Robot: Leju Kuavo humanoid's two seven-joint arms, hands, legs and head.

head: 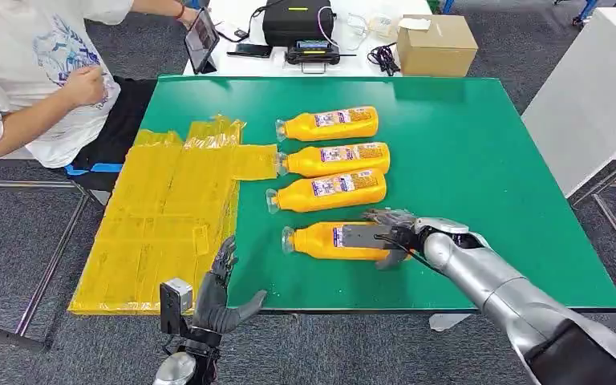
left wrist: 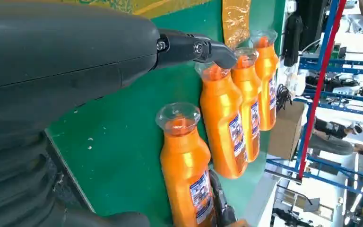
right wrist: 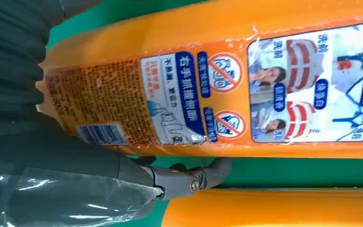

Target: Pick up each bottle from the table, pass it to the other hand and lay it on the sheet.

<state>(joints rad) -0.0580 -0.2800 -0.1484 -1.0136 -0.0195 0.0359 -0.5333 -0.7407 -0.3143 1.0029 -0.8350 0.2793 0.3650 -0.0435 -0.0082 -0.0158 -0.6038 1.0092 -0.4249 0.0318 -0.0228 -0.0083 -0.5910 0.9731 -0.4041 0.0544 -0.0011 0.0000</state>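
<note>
So there are 4 orange bottles lying on their sides in a column on the green table (head: 489,160), caps pointing toward the yellow sheet (head: 168,216). The sheet covers the left part of the table and hangs past its left edge, with nothing lying on it. The right half of the green top is bare, so lots of open room there, and there's a strip of free green between the nearest bottle (head: 329,241) and the front edge.

The right hand (head: 389,237) reaches in from the lower right, arm stretched low across the table, and sits on the base end of that nearest bottle. Its fingers wrap over the label and the thumb is on the near side, so it looks like a grip; the bottle lies flat on the table. In the right wrist view, 1 dark finger runs down the gap toward the next bottle (head: 329,192).

The left hand (head: 220,293) hovers at the front edge beside the sheet, palm up-ish, fingers spread, holding nothing.

Behind the table there's a white desk with a cardboard box (head: 435,44) and a black case (head: 297,20), and a person sitting at the far left.
</note>
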